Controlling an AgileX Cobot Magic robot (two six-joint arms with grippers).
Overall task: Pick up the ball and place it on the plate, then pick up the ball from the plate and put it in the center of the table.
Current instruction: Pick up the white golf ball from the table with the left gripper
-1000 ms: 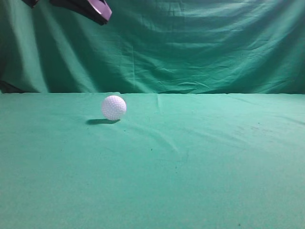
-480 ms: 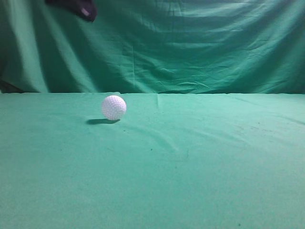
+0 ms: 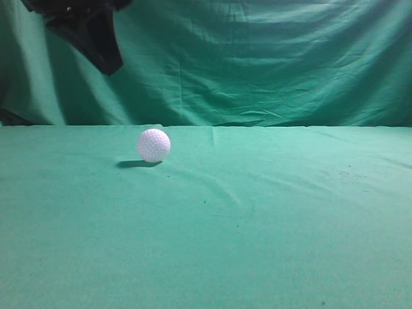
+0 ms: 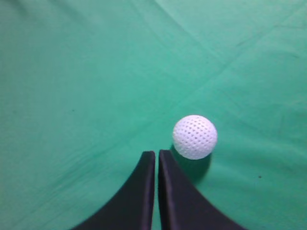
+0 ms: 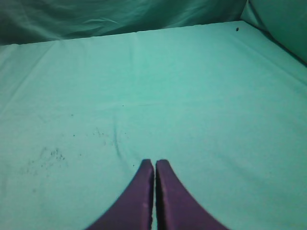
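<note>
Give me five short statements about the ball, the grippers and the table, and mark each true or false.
1. The ball rests on the table. True.
2. The left gripper holds the ball. False: its fingers are shut with nothing between them, and the ball lies beside their tips.
3. The right gripper is wide open. False: it is shut.
4. A plate shows in the exterior view. False: none is visible.
5. The ball is white and dimpled. True.

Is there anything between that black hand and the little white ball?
No. In the left wrist view only bare green cloth of the table separates the closed left hand from the ball, which sits just to its right.
</note>
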